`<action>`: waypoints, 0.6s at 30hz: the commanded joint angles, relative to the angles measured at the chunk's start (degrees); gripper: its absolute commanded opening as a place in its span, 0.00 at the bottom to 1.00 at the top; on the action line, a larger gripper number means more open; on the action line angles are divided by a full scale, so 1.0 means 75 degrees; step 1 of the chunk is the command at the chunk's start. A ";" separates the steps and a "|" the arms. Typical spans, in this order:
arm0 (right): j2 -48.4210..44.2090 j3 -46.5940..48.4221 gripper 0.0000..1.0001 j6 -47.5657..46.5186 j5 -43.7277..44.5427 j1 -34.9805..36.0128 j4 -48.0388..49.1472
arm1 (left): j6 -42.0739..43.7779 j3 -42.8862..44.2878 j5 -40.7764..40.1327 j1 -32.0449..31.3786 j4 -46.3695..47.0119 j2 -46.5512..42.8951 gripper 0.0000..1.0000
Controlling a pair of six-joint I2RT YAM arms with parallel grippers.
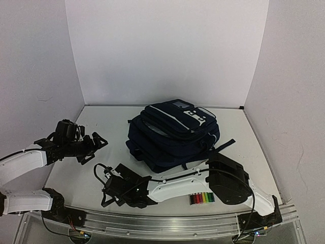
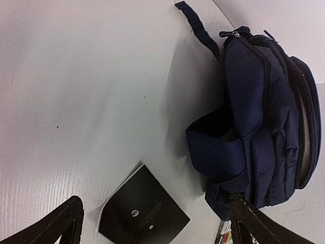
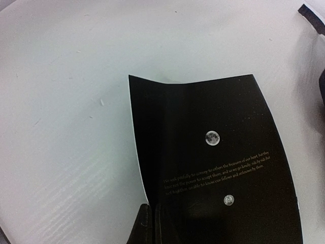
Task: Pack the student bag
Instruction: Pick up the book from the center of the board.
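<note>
R pincer (image 3: 153, 219) is clamping fully shut on the near edge of a black booklet (image 3: 213, 152) w/ moon print, which is lying ahead of its fingers. L pincer (image 1: 95, 144) is hanging wide open, gripping nothing. Student bag (image 1: 172, 133) is lying on its back beyond R pincer & to its right, and to the right of L pincer, apart from both.

On the table (image 1: 111, 122), the student bag (image 1: 172, 133) lies behind the booklet (image 3: 213, 152) and markers (image 1: 201, 199).
</note>
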 commanded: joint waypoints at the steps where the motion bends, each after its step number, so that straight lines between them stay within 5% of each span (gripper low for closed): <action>1: -0.1133 -0.1237 0.00 0.0660 -0.0386 -0.0379 0.0950 | -0.0598 -0.0569 0.0301 0.0044 0.0567 -0.0199 1.00; 7: -0.1778 -0.2317 0.00 0.0909 -0.1235 -0.0720 0.2404 | -0.1254 -0.1482 0.1346 0.0041 0.2188 -0.0255 1.00; 18: -0.2014 -0.2668 0.00 0.0682 -0.1342 -0.0759 0.3089 | -0.1450 -0.1387 0.2540 0.0029 0.3661 0.1641 0.99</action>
